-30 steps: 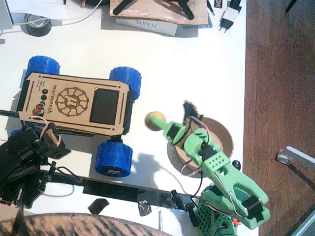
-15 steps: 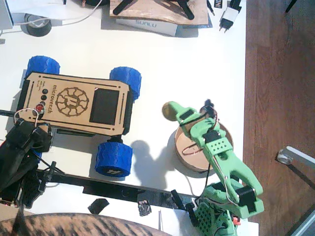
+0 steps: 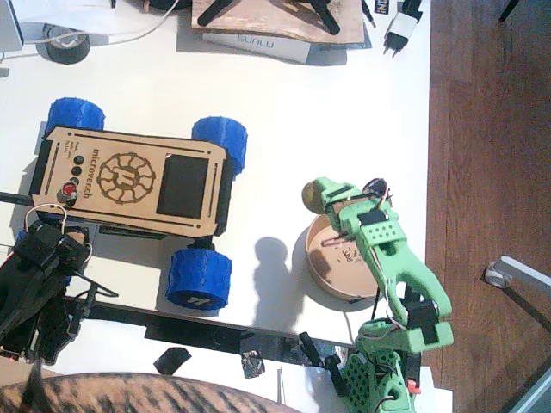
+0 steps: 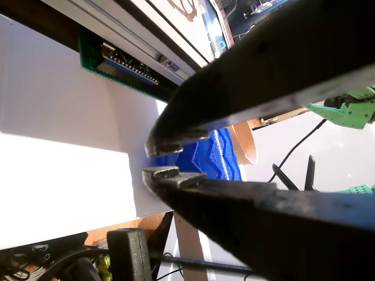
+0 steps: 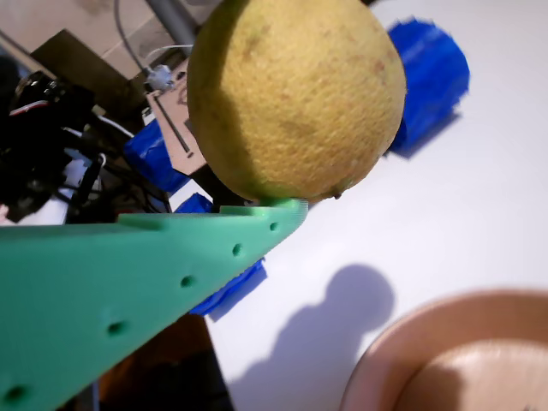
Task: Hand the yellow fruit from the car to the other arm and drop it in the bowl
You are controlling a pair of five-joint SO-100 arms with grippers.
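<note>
Gripping the lemon [image 3: 311, 196], the green arm [image 3: 389, 258] reaches up the picture from its base at the lower right, and its gripper [image 3: 320, 197] covers most of the fruit in the fixed view, so only a dull yellow edge shows left of the green finger. In a wrist view the lemon [image 5: 295, 94] fills the upper frame, resting against one green finger [image 5: 137, 282]; the other finger is hidden behind the fruit. It looks nearly round, its longer axis tilted from upper left to lower right, a small nub at the lower right. The fruit hangs just beyond the far left rim of the bowl [image 3: 317, 275], not over its middle. Only part of the bowl's rim [image 5: 402, 342] shows in that wrist view, cut off at the corner.

At the lower left edge, the black arm [image 3: 34, 284] is partly out of frame, near the car [image 3: 129, 179]. In a wrist view its gripper [image 4: 157, 159] holds nothing, the fingers a narrow gap apart, with a blue wheel [image 4: 205, 155] blurred behind them.
</note>
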